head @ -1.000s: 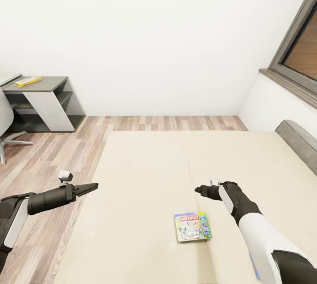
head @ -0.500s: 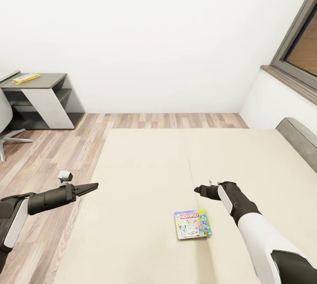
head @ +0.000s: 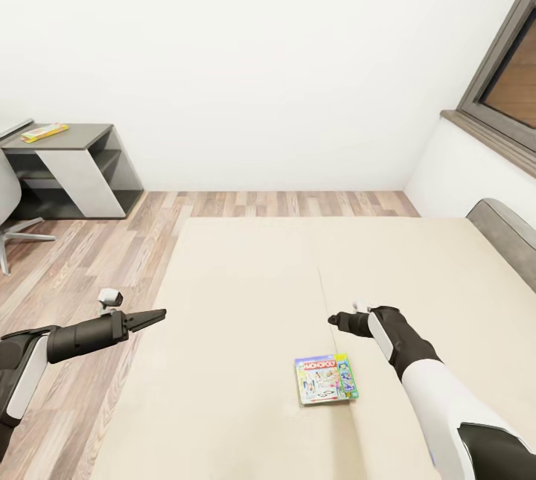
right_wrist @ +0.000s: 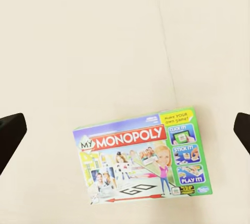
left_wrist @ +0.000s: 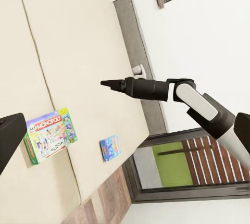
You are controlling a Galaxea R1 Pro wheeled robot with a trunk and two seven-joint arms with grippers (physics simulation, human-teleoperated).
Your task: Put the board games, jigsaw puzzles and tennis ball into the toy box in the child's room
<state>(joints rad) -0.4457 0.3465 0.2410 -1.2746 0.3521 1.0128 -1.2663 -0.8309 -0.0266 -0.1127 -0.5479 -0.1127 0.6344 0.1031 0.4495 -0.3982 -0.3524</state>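
Across most of the head view spreads the bed, its plain beige mattress running from the wooden floor on the robot's left to the grey headboard at the right edge. Beyond the far side of the bed stands a white wall, with a dark-framed window at the right. At the far left sits the dark grey wing of the table, with a thin yellow item lying on its top, too small to identify. Part of a chair shows beside it. On the mattress, near its near edge and across the centre seam, lies 1 white-green board game printed "MONOPOLY", flat and face up. A second, blue board game lies in the left wrist view further toward the headboard side, close to the mattress's near edge and apart from the first. The right gripper hovers above the mattress just beyond the white-green box, not touching it; its fingers show at the 2 sides of the right wrist view, spread wide with the box lying between and below them, so the jaws are released. The left gripper hangs over the mattress's left edge, holding nothing; whether its jaws are parted or closed I cannot tell.
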